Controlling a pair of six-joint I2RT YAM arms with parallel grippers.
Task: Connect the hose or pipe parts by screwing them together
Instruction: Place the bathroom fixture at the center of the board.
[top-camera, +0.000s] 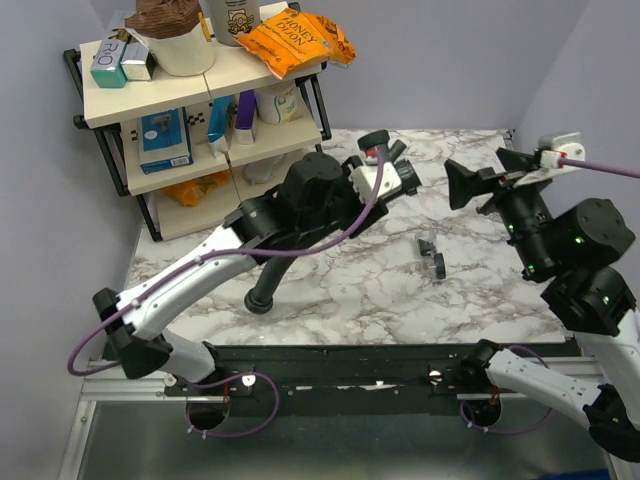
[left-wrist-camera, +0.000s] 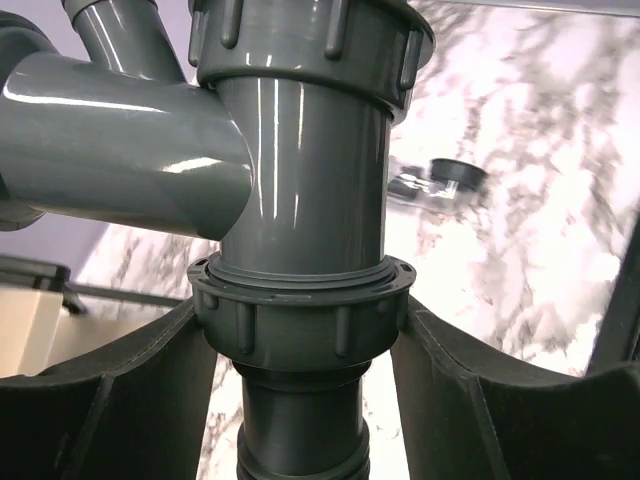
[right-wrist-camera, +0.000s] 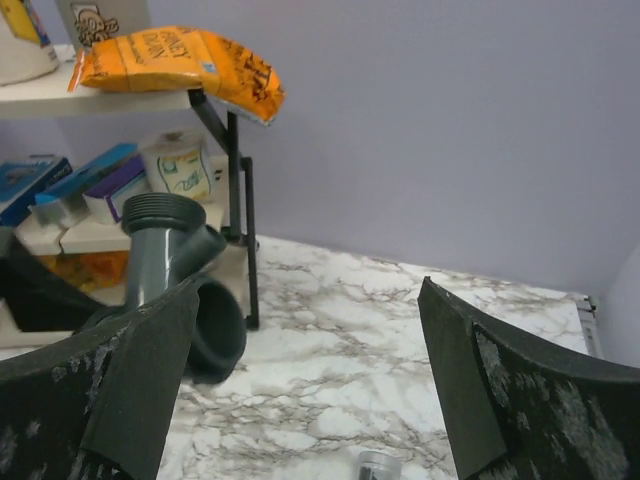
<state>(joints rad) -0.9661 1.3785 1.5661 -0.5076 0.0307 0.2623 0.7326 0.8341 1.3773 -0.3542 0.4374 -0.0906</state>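
Top external: left arm (top-camera: 200, 270) stretched forward, left fingers (left-wrist-camera: 100, 400) clamping pipe fitting (left-wrist-camera: 300, 200); right arm (top-camera: 590, 250) raised, right fingers (right-wrist-camera: 520, 400) splayed, empty.

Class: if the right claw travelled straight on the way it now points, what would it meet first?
Probably the grey branched pipe fitting held by the left claw. Seen from the right claw, it sits left of the open gap, so the claw might only graze it.
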